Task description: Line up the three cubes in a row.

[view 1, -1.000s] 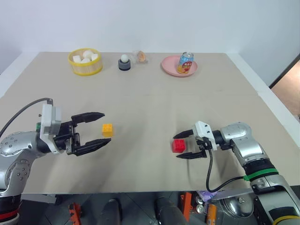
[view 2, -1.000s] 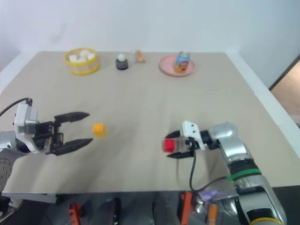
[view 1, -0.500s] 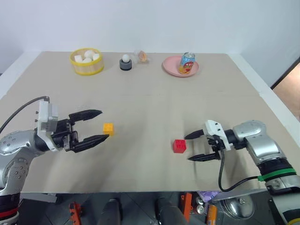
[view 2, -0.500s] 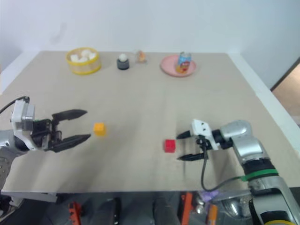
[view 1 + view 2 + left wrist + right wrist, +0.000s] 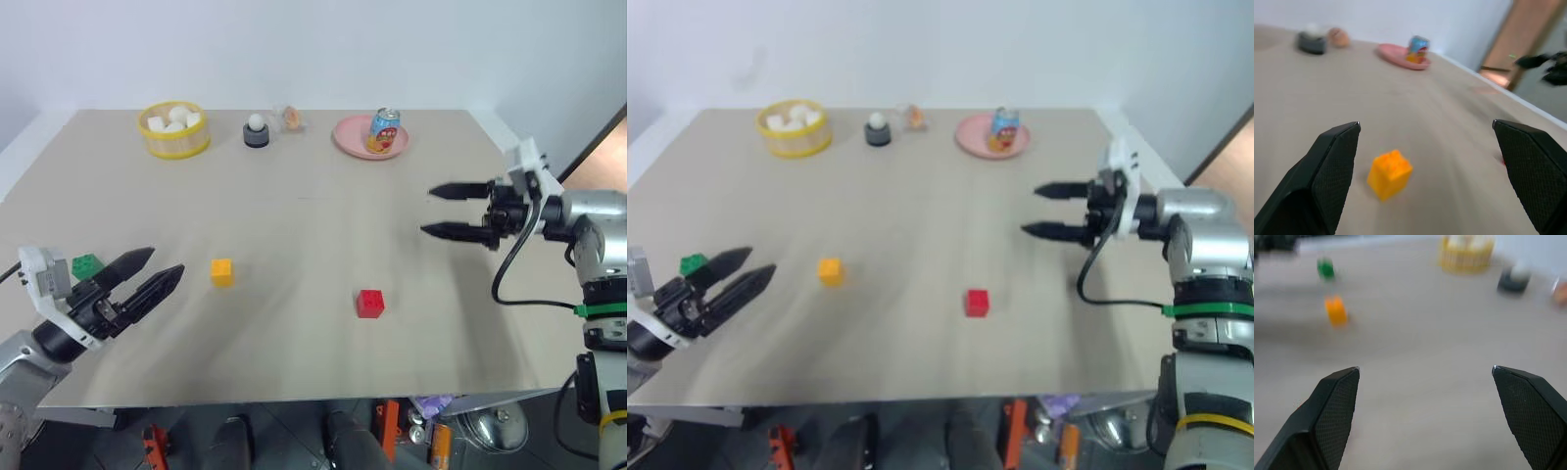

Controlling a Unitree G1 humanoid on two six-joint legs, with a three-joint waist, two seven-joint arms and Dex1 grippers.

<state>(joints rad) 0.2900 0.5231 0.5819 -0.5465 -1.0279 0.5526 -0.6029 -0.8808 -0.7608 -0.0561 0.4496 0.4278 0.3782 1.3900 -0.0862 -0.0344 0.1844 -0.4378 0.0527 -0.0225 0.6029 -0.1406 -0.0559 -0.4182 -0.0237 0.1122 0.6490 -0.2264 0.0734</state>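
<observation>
Having been lifted away from the red cube, the right gripper is spread empty, as is the left gripper. The cubes are left apart on the table: green cube, yellow-orange cube, red; no row is formed.

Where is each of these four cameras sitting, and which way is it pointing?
Left eye view and right eye view: on the head, looking forward and down over the table; both arms show, left claw and right claw open.
Left wrist view: on the left wrist, looking along its own two fingers at the yellow-orange cube.
Right wrist view: on the right wrist, looking between its fingers across the table.
Shared: both wrist views show the yellow-orange cube.
</observation>
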